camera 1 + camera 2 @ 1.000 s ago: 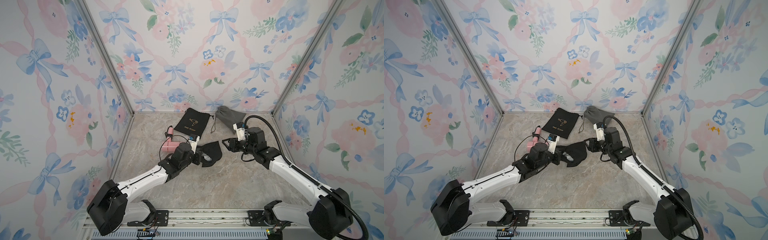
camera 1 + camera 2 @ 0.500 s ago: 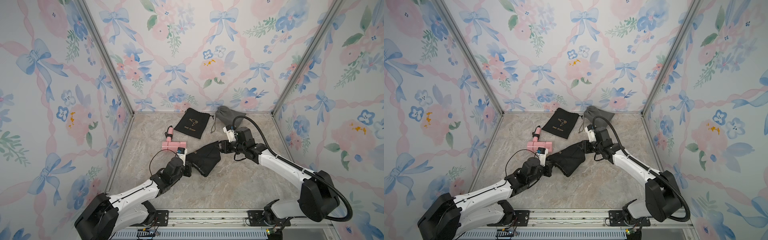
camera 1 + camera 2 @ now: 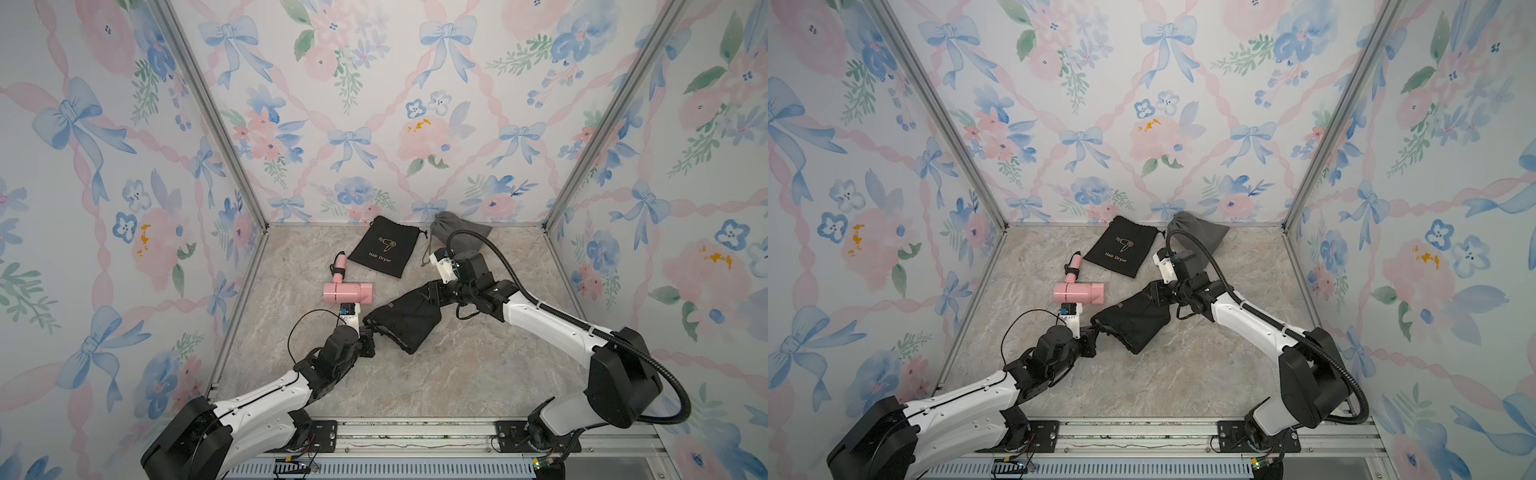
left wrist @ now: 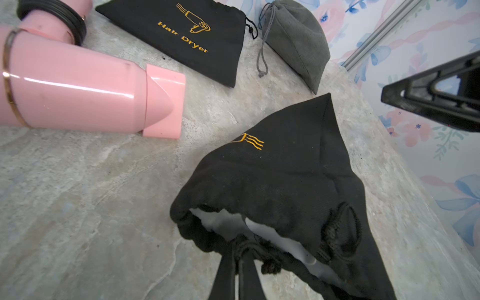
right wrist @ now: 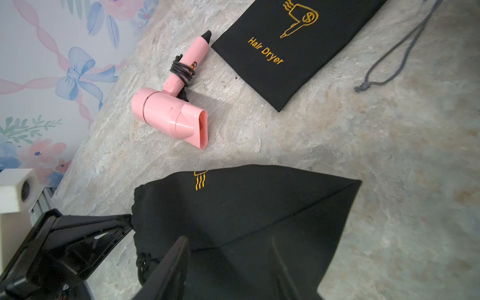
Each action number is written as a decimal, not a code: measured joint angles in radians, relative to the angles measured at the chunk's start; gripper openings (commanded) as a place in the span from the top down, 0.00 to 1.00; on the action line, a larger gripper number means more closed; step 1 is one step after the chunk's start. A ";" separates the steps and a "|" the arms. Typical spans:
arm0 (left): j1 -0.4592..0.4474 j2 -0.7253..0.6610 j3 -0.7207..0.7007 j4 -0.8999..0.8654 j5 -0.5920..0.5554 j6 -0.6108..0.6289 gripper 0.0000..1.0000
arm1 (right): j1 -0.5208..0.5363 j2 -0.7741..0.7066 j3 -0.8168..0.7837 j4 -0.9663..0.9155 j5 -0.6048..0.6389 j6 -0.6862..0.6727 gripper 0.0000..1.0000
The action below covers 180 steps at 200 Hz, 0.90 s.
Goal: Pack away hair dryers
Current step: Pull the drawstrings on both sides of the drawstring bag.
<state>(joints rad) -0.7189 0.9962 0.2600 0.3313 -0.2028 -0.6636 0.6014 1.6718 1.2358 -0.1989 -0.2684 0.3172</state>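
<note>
Pouch (image 3: pixel 405 320) mid-floor, pink dryer (image 3: pixel 347 293) toward left wall

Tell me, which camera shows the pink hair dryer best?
The right wrist view: the whole pink hair dryer shows, with nozzle, handle and wound cord. The left wrist view crops it at the handle; both top views show it whole but small.

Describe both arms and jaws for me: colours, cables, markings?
Both arms are white shells with black joints. The left arm has a thin black wire loop; the right arm carries a thick ribbed black hose. Each wrist has a white camera block. Jaws are black plastic.
</note>
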 measured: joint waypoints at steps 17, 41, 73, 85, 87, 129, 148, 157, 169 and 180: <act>0.006 0.000 0.000 0.005 -0.003 0.000 1.00 | 0.031 -0.002 -0.006 0.001 0.007 0.005 0.49; 0.013 0.000 0.000 0.005 -0.004 0.000 1.00 | 0.097 -0.007 -0.052 0.031 0.027 0.037 0.49; 0.031 0.000 0.000 0.005 -0.013 0.000 1.00 | 0.200 -0.007 -0.120 0.089 0.050 0.126 0.50; 0.041 0.000 0.000 0.005 -0.019 0.001 1.00 | 0.231 -0.007 -0.131 0.112 0.066 0.159 0.50; 0.043 0.000 0.000 0.005 -0.020 0.000 1.00 | 0.237 -0.007 -0.132 0.115 0.069 0.166 0.50; 0.090 0.014 0.024 0.020 -0.030 0.001 1.00 | 0.291 0.010 -0.133 0.180 0.108 0.251 0.50; 0.101 0.017 0.036 0.035 -0.029 0.001 1.00 | 0.296 0.040 -0.133 0.190 0.128 0.284 0.50; 0.104 0.018 0.040 0.040 -0.029 0.001 1.00 | 0.298 0.051 -0.133 0.190 0.135 0.299 0.50; 0.105 0.018 0.043 0.043 -0.029 0.002 1.00 | 0.298 0.062 -0.133 0.192 0.146 0.317 0.50; 0.105 0.018 0.043 0.045 -0.029 0.002 1.00 | 0.298 0.065 -0.133 0.197 0.151 0.335 0.50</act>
<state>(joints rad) -0.6144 1.0145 0.3035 0.3767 -0.2314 -0.6621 0.8997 1.7367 1.1027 -0.0017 -0.1177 0.6518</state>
